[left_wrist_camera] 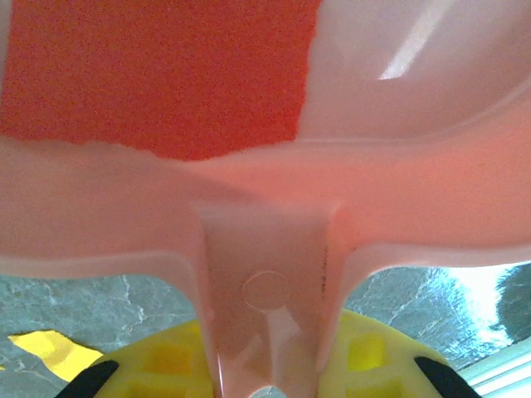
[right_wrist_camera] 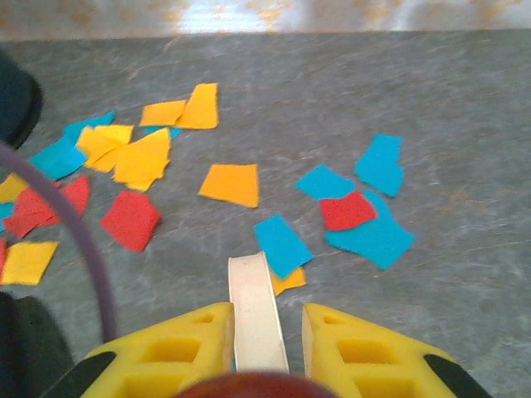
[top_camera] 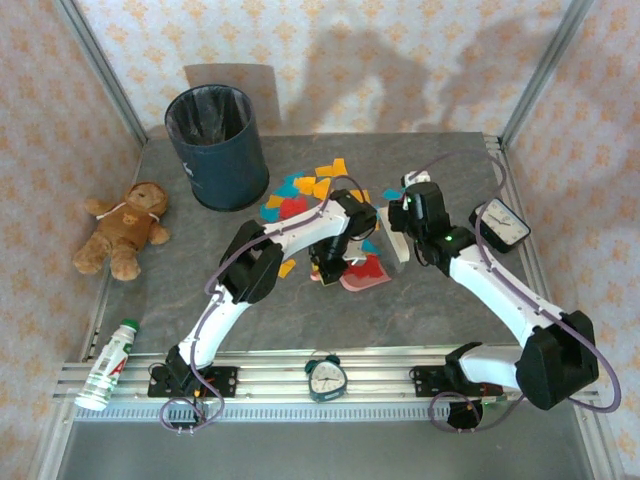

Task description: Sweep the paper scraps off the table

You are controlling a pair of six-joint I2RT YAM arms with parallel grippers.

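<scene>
1. Yellow left fingers (left_wrist_camera: 187,352) are seen closest in the left wrist view. They are clamped together on the handle of a pink dustpan (left_wrist_camera: 398,166).
2. Inside the pan a large red scrap (left_wrist_camera: 158,75) is lying flat, and one yellow piece is seen on the grey stone below the handle.
3. In the right wrist view the right fingers (right_wrist_camera: 207,336) are closed on the dark red-brown handle of a brush, whose cream-white head is pointed away from the camera, toward the scraps.
4. The paper scraps (right_wrist_camera: 232,184), in red, yellow-orange and blue, are spread on the dark grey surface (right_wrist_camera: 465,124) ahead of this brush. One blue piece is lying just beside its tip.
5. From above, most scraps are found in the middle of the surface, between a dark blue bin (top_camera: 215,145) at the far left and the dustpan, which is held low between the two arms.
6. A teddy bear (top_camera: 125,228) is placed at the left edge, and a bottle (top_camera: 108,367) is lying at the near left corner.
7. An alarm clock (top_camera: 326,377) is standing on the near rail, and a second clock (top_camera: 500,222) is just beside the right arm.
</scene>
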